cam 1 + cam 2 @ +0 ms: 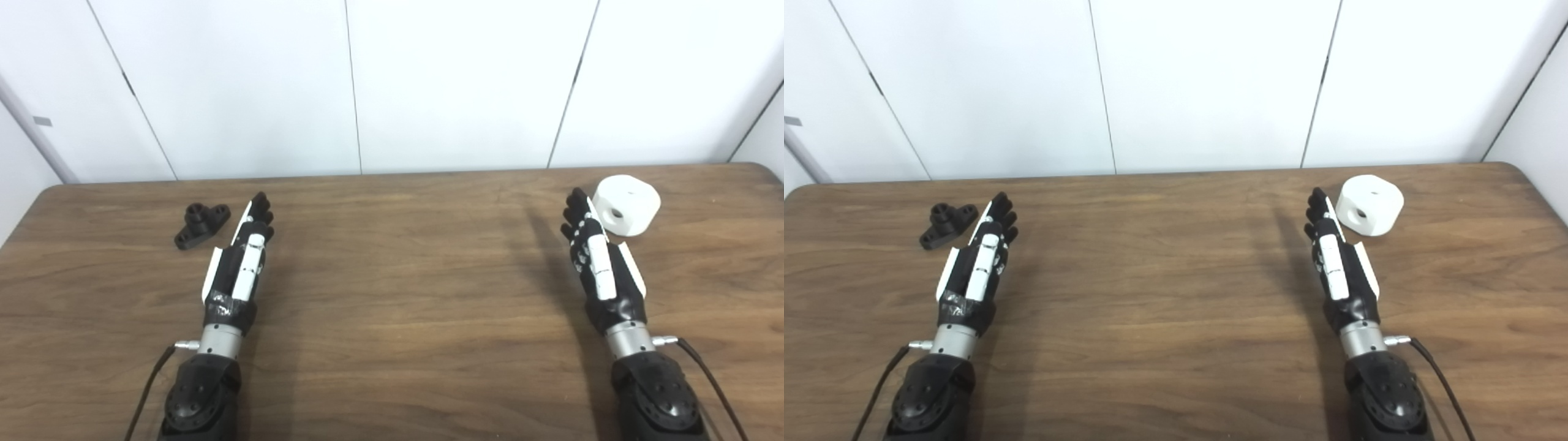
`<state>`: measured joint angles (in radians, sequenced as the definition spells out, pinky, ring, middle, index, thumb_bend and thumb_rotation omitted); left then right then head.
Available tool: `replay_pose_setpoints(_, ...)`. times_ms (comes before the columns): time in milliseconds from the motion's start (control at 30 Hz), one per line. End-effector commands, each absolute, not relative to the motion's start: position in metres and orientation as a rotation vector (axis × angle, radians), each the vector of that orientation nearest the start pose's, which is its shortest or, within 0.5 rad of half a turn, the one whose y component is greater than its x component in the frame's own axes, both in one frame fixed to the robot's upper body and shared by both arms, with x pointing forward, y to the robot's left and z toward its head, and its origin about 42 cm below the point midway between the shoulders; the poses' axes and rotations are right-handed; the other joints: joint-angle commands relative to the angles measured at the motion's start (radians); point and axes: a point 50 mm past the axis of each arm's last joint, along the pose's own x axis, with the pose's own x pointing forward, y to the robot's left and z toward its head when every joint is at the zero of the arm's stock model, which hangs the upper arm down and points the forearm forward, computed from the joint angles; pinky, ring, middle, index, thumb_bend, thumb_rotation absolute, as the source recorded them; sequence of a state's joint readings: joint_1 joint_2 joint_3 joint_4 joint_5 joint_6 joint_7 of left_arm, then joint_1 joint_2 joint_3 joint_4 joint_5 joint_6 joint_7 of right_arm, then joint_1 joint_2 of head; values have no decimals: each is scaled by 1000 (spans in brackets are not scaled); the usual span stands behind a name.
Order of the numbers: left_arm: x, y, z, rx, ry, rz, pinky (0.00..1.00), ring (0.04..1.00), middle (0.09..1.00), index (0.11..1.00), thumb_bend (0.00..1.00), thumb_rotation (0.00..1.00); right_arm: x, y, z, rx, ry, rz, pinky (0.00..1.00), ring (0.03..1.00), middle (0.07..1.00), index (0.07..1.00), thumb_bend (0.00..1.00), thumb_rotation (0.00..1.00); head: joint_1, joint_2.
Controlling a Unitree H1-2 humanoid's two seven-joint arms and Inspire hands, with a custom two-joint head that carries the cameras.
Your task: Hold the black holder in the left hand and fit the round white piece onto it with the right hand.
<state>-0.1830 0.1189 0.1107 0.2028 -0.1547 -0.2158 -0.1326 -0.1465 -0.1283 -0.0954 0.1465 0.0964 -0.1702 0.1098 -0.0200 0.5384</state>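
The black holder (201,225), a small flanged bracket with a short tube, lies on the wooden table (404,294) at the far left. My left hand (242,254) is open and empty just to its right, fingers stretched forward, apart from it. The round white piece (628,204), a short cylinder with a hole in its side, sits at the far right. My right hand (597,257) is open and empty just to its left, fingers stretched forward, fingertips close beside it.
White wall panels (429,86) stand behind the table's far edge. A black cable runs from each wrist toward the bottom of the picture.
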Motion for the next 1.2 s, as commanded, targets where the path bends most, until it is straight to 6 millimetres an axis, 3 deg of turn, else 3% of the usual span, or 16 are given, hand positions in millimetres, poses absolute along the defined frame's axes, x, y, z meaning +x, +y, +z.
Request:
replay_pose_setpoints(0, 330, 268, 91, -33, -150, -25, 1000, 1000, 1000, 1000, 383, 812, 316, -260, 84, 14, -99, 27, 1000, 1000, 1000, 1000, 422, 1000, 1, -4)
replay_pose_setpoints(667, 329, 266, 90, -35, -148, -18, 998, 1000, 1000, 1000, 397, 784, 315, -262, 85, 5, -101, 32, 1000, 1000, 1000, 1000, 392, 1000, 15, -8)
replay_pose_setpoints(833, 329, 264, 87, -36, -141, -19, 1000, 1000, 1000, 1000, 411, 783, 314, -262, 84, 12, -100, 33, 1000, 1000, 1000, 1000, 392, 1000, 70, -32)
replay_pose_setpoints(1000, 328, 261, 89, -36, -148, -19, 992, 1000, 1000, 1000, 434, 810, 313, -265, 83, 19, -100, 37, 1000, 1000, 1000, 1000, 378, 1000, 89, -29)
replay_pose_setpoints(1100, 326, 259, 95, 33, -159, -23, 997, 1000, 1000, 1000, 390, 743, 312, -268, 83, 14, -96, 38, 1000, 1000, 1000, 1000, 388, 1000, 115, -42)
replay_pose_setpoints(1167, 326, 260, 98, 125, -167, -4, 970, 988, 996, 989, 436, 633, 312, -270, 83, 13, -98, 35, 1000, 1000, 1000, 1000, 379, 1000, 130, -43)
